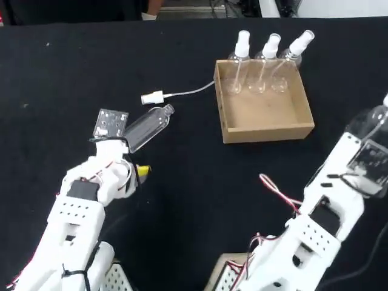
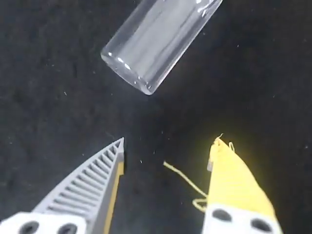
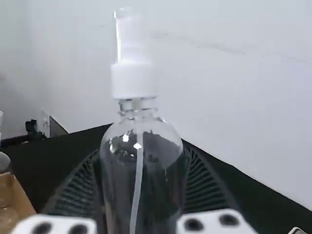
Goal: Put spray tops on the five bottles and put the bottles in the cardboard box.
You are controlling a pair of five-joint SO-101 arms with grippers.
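A clear bottle (image 1: pixel 147 125) without a top lies on its side on the black table, its neck toward the cardboard box (image 1: pixel 265 114). My left gripper (image 2: pixel 165 151) is open just short of the bottle's base (image 2: pixel 146 39), touching nothing. A loose white spray top (image 1: pixel 153 97) with its long tube lies just beyond the bottle. Three bottles with spray tops (image 1: pixel 271 48) stand along the box's far wall. My right gripper (image 1: pixel 371 151) is at the right edge, shut on a capped bottle (image 3: pixel 139 161) held upright, its white sprayer (image 3: pixel 132 73) pointing up.
The box's near half (image 1: pixel 267 112) holds bare cardboard floor. The small grey perforated plate (image 1: pixel 110 123) on my left wrist is beside the lying bottle. Red and white wires (image 1: pixel 276 191) loop off the right arm. Open black table spreads between the two arms.
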